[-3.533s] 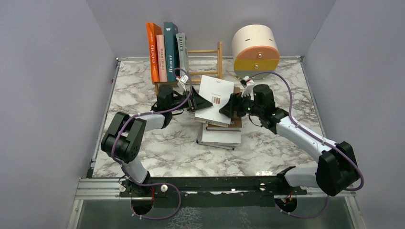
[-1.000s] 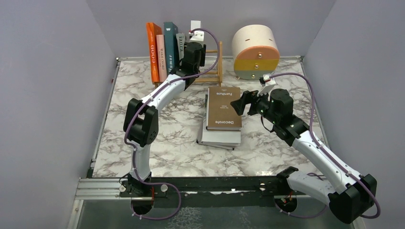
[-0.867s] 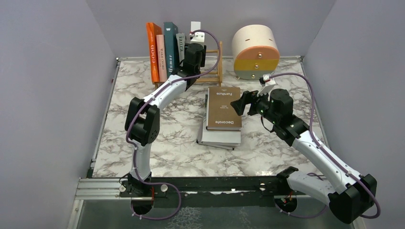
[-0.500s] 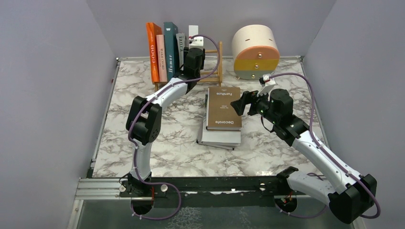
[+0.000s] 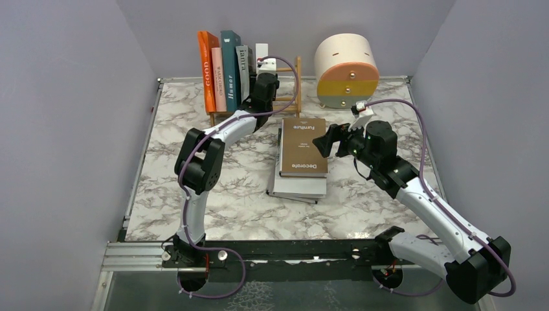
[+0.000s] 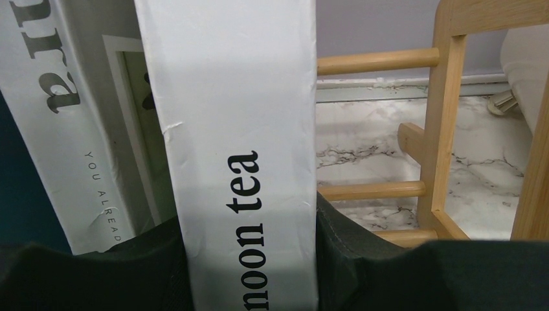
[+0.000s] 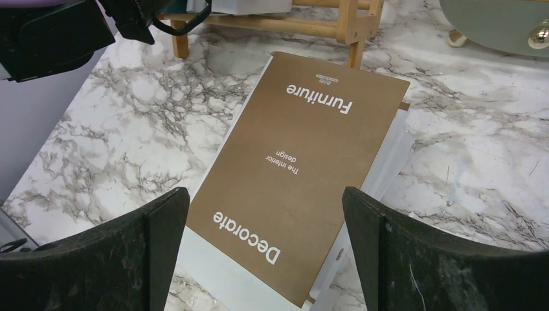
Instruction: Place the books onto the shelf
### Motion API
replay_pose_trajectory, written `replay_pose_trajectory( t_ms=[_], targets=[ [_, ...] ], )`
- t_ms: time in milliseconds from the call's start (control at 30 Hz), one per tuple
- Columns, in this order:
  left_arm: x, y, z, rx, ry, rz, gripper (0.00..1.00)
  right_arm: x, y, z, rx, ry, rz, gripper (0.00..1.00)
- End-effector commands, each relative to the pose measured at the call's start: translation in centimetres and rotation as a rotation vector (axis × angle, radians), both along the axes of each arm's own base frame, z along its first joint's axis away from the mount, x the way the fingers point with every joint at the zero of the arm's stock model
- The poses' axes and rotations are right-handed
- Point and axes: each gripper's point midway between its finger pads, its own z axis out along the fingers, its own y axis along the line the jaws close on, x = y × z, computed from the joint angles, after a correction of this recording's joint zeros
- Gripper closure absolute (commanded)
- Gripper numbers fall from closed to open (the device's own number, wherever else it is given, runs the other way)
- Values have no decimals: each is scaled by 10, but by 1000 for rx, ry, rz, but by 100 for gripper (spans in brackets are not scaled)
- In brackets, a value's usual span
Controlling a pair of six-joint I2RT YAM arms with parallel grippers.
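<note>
Gripping upright white book (image 6: pixel 233 116) by spine in left gripper (image 6: pixel 251 256), jaws narrow, inside shelf (image 6: pixel 447 129) just beside grey book (image 6: pixel 58 129). Holding right gripper (image 7: pixel 262 249) spread wide, empty, above brown book (image 7: pixel 304 162) atop stack (image 5: pixel 296 186) on table (image 5: pixel 362 207).

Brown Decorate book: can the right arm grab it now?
Probably yes. The right gripper hangs open beside the brown book, which lies bare atop the stack; the left gripper is at the shelf, holding a white book.
</note>
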Motion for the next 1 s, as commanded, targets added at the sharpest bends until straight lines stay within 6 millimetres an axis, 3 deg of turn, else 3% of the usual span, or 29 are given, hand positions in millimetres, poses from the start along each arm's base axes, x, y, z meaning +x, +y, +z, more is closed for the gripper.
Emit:
replay_pose_trajectory(
  t_ms=[0,233,300,433,533,967],
  targets=[
    [2,3,4,-19,-46,43,100,-1,-3,3,-9,-12,-11,13],
    [0,5,-4,-17,-35,51,100,-1,-2,3,-8,-12,-7,13],
    [-1,6,-5,-17,-32,51,91,-1,-1,4,-8,-14,-3,13],
    [-4,8,-3,-23,-32,54,63,-1,0,5,-6,-13,3,13],
    [-6,9,2,-27,-39,55,51,-1,1,7,-3,-18,6,13],
    [-16,14,51,-47,-89,53,49,-2,1,6,-4,-8,6,13]
  ],
)
